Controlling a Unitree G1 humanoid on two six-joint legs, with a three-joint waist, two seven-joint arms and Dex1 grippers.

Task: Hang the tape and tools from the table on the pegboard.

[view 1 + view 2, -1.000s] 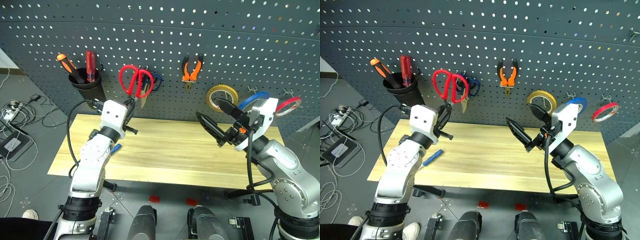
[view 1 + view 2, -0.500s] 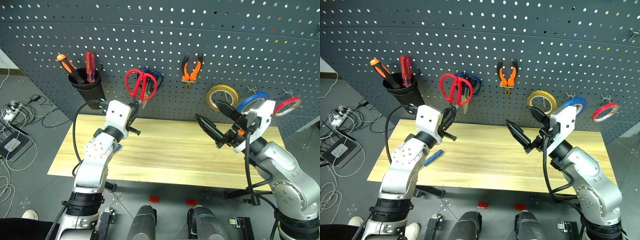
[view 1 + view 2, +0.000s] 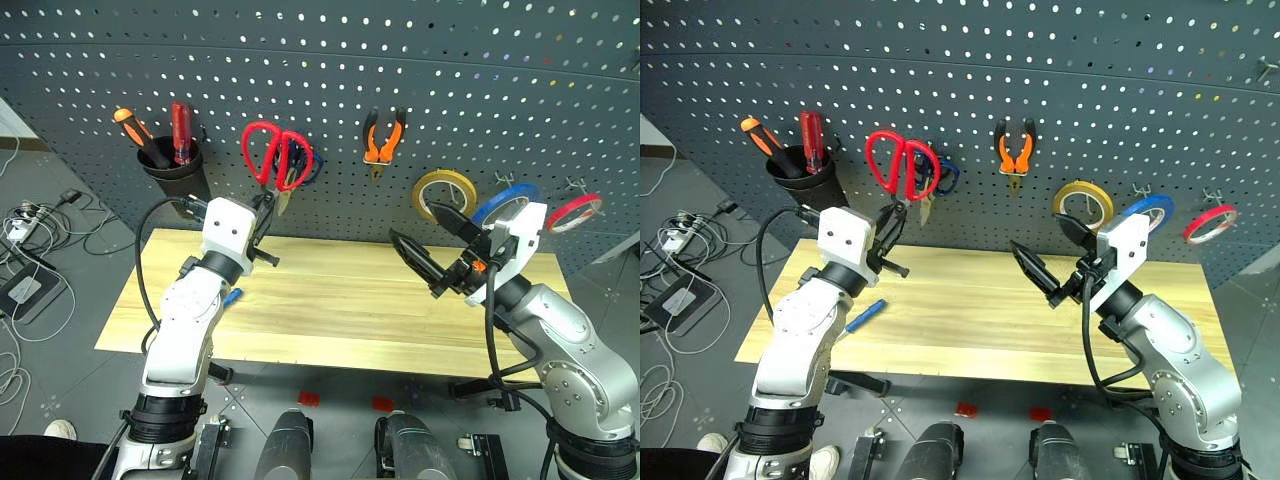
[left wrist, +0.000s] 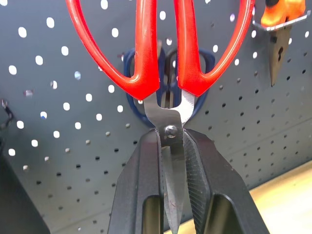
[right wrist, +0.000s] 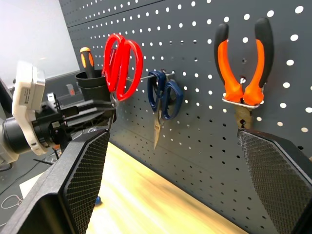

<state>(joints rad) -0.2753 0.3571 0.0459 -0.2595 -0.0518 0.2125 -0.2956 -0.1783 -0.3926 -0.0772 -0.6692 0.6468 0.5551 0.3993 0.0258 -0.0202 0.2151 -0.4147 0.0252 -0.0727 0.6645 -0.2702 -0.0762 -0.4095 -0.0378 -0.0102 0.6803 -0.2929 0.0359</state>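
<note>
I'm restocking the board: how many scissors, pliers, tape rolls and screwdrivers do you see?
Scissors: 2, red and blue
Pliers: 1
Tape rolls: 3, yellow, blue, red
Screwdrivers: 3, orange, red, blue
Total: 9

Even, fairly bright light is falling from overhead across the head views; the pegboard (image 3: 330, 90) is reading evenly lit, with its rows of holes bowing toward the upper edges, showing lens distortion. The desk (image 3: 330, 310) is giving off a soft sheen with no hard shadows. In the left wrist view the red scissors (image 4: 163, 53) are staying sharp. In the right wrist view the desk is blurring, and a bright panel is washing out the corner.
</note>
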